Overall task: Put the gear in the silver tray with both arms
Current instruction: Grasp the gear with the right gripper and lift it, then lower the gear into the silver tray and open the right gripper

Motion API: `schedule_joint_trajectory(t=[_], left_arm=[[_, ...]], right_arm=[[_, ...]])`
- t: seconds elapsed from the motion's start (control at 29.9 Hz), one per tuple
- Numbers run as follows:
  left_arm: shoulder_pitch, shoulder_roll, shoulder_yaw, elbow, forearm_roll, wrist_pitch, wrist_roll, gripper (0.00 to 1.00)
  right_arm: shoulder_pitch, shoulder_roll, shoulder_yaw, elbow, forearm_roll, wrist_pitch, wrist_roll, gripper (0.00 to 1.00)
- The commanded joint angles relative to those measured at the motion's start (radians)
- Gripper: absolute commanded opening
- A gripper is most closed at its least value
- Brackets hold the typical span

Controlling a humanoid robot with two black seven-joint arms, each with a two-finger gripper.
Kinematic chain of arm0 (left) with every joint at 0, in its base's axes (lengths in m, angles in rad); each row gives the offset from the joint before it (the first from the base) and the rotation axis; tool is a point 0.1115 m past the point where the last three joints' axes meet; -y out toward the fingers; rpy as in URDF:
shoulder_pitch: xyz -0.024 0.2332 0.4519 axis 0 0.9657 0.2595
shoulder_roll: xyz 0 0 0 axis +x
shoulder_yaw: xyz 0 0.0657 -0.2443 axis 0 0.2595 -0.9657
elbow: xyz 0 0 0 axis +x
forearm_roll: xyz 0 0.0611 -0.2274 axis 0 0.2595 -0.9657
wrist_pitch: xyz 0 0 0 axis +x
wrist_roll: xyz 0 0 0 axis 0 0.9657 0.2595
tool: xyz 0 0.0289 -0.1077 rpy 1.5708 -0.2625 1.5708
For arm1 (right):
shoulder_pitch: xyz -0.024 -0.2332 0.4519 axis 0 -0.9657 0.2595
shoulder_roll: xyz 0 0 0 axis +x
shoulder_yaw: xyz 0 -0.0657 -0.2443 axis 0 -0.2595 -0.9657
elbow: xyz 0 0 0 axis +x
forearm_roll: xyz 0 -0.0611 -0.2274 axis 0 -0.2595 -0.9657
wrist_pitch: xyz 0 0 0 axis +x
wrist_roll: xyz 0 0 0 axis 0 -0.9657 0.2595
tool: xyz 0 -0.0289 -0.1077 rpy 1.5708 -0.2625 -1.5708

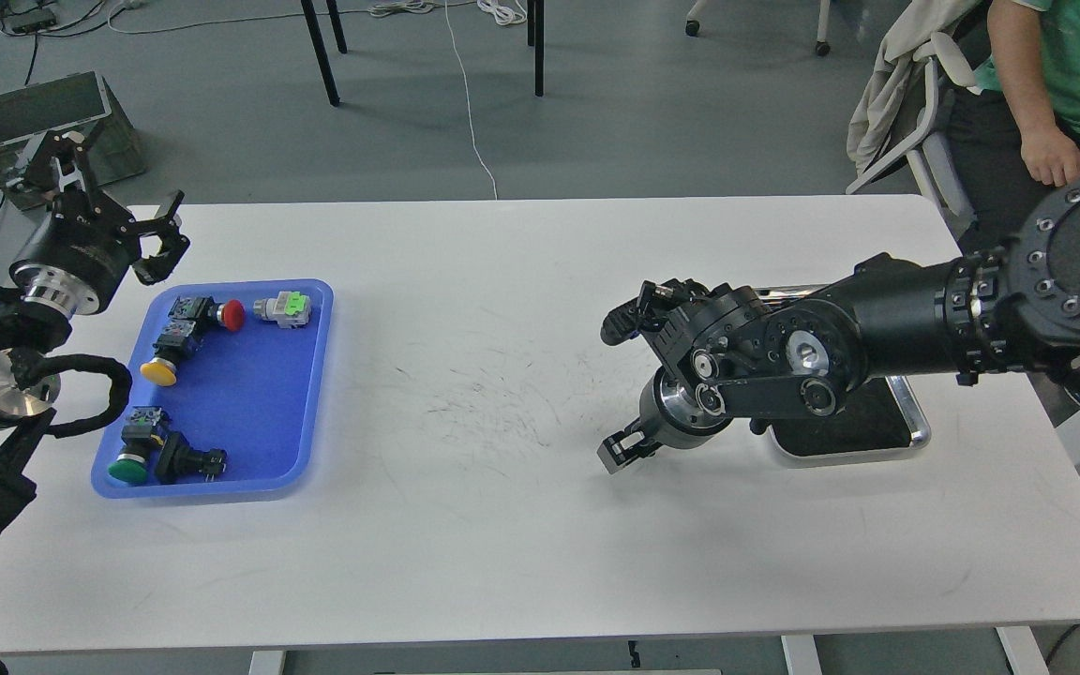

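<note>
The small black gear does not show; my right gripper (pixel 631 448) points down at the table spot where it lay and covers it. I cannot tell whether its fingers are open or shut, or whether they hold the gear. The silver tray (pixel 918 428) lies just right of that gripper, on the table's right side, mostly hidden under my right arm; its shiny rim and part of its dark floor show. My left gripper (pixel 113 187) is open and empty, raised above the table's far left edge, behind the blue tray.
A blue plastic tray (pixel 313 375) at the left holds several push-button switches. A person sits at the far right behind the table. A grey box (pixel 34 108) stands on the floor at the far left.
</note>
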Motion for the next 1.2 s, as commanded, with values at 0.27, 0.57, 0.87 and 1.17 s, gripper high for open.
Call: schedule_joint_trajectory(t=[0.27, 0.57, 0.87, 1.17], left_arm=[[0.0, 0.0, 0.001, 0.0, 0.0, 0.003, 0.0, 0.98], [0.0, 0.0, 0.001, 0.0, 0.0, 0.003, 0.0, 0.98], [0.006, 0.0, 0.001, 0.001, 0.0, 0.003, 0.0, 0.98], [0.008, 0.002, 0.001, 0.001, 0.0, 0.004, 0.001, 0.98]], right_arm=[[-0.008, 0.0, -0.002, -0.015, -0.04, 0.0, -0.014, 0.48], [-0.024, 0.0, -0.002, -0.017, -0.04, 0.0, -0.014, 0.29], [-0.013, 0.0, 0.01, -0.029, -0.035, -0.001, -0.012, 0.01], [0.107, -0.217, 0.039, -0.009, -0.048, 0.002, -0.006, 0.01]])
